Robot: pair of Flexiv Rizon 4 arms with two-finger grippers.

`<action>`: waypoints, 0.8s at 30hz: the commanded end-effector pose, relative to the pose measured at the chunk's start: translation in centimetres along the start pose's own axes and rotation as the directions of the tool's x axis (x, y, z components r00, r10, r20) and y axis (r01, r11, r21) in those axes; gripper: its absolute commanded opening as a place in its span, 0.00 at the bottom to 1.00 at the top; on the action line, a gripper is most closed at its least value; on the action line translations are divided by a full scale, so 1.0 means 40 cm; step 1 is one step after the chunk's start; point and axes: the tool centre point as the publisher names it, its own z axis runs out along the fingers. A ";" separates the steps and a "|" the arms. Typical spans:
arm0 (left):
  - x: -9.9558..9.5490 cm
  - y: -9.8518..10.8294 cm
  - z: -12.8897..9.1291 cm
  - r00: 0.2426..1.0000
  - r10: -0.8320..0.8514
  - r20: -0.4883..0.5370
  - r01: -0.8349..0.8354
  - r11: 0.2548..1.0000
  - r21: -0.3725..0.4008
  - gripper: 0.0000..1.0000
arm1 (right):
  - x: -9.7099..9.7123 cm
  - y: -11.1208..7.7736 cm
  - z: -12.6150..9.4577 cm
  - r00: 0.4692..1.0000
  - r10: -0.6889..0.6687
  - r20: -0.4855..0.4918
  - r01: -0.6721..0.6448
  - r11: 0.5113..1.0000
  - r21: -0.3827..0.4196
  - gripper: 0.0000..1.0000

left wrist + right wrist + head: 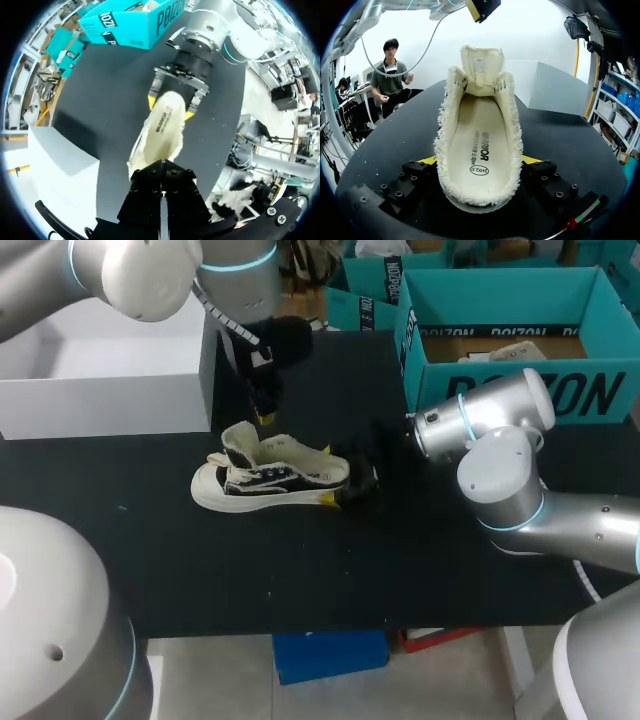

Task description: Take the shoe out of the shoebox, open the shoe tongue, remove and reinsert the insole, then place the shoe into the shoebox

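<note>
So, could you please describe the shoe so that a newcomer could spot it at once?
Start at the black table, then look left of the teal shoebox. The shoe sits mid-table, heel end clamped in the right tool; it is the only footwear there, cream and fleecy-lined with black side panels.

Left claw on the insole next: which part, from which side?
Probably pinch the insole at its heel end, coming straight down: the shoe sits upright, opening upward, tongue raised clear, right claw clamping the heel sides.
</note>
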 end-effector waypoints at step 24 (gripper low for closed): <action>-0.057 -0.018 0.094 0.925 0.338 -0.171 -0.331 0.941 0.070 0.00 | -0.002 -0.002 0.003 1.000 0.001 0.001 -0.001 1.000 0.001 0.00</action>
